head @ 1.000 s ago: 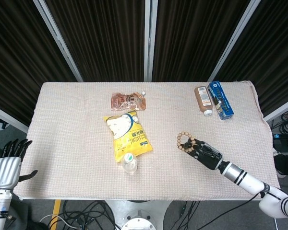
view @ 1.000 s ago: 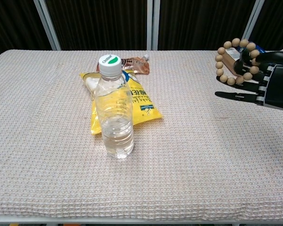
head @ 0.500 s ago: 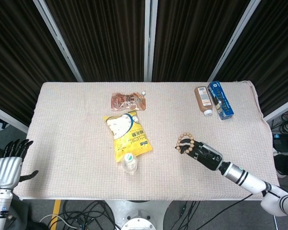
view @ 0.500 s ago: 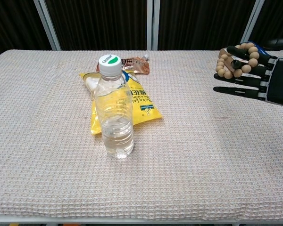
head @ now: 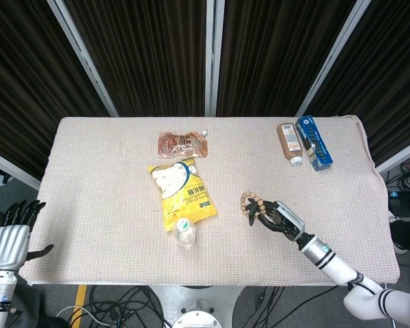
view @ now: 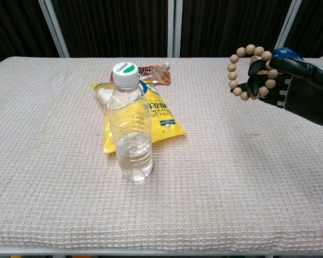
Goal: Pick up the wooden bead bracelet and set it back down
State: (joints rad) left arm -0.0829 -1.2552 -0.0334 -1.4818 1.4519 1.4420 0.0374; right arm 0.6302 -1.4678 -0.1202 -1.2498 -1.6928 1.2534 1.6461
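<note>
Head view: the right hand reaches in from the lower right over the cloth-covered surface, its dark fingers curled around one side of the bracelet. The bead loop sticks out to the left of the fingers, right of the yellow bag. From this height I cannot tell whether the beads touch the cloth. A bottle stands just below the bag, seen from above. A brown pouch lies above the bag, near the far middle. At the far right corner a brown bottle lies beside a blue box. The left hand hangs off the lower left edge of the surface, fingers spread and pointing up, holding nothing.

Chest view: the right hand comes in from the right edge, with the bracelet gripped between thumb and fingers. The loop stands upright and is clear of the cloth. The bottle stands in the foreground with its green-marked cap, the bag lying behind it and the pouch further back. A bit of the blue box shows behind the hand.
</note>
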